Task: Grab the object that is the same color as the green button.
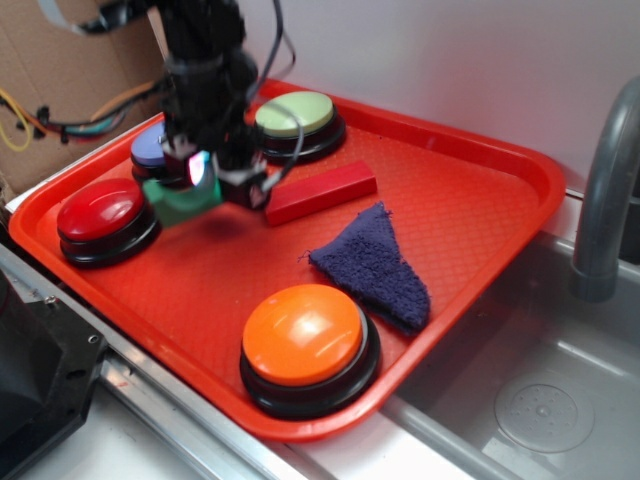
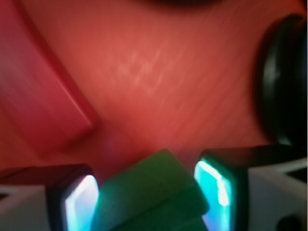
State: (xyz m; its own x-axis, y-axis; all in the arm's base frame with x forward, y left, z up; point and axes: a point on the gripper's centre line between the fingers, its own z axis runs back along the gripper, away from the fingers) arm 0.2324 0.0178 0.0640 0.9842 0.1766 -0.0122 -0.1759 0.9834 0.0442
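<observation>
Step in hand: grasp of the green block (image 1: 182, 203), judged nearly complete. Pincer (image 1: 205, 180) positioned over the left part of the red tray (image 1: 480, 190), between the red button (image 1: 100, 210) and the red rectangular block (image 1: 320, 190). In the wrist view, green block (image 2: 154, 197) seated between the two lit fingertips (image 2: 214, 192), pads apparently touching or just beside its faces; pincer narrowed to roughly the block's width. Firm clamping not confirmed: view blurred. In the exterior view, block at tray level or just above it; cannot tell whether lifted.

Colour match: pale green button (image 1: 297, 115) at the far edge of the tray, block a darker green.

Next move, as a judgement: confirm closure on the block, then raise straight up. Clearance needed from the red rectangular block just beside the pincer, from the blue button (image 1: 150, 150) behind it, and from the red button on the other side. Risk: block tilted between the pads, possible slip on lift.

Surface: textured red tray, also carrying an orange button (image 1: 303, 335) near the front and a dark blue cloth (image 1: 375, 265) toward the right.

Surroundings: metal sink (image 1: 540, 400) and grey faucet (image 1: 605, 200) at right; cardboard and cables at upper left; pale wall behind.
</observation>
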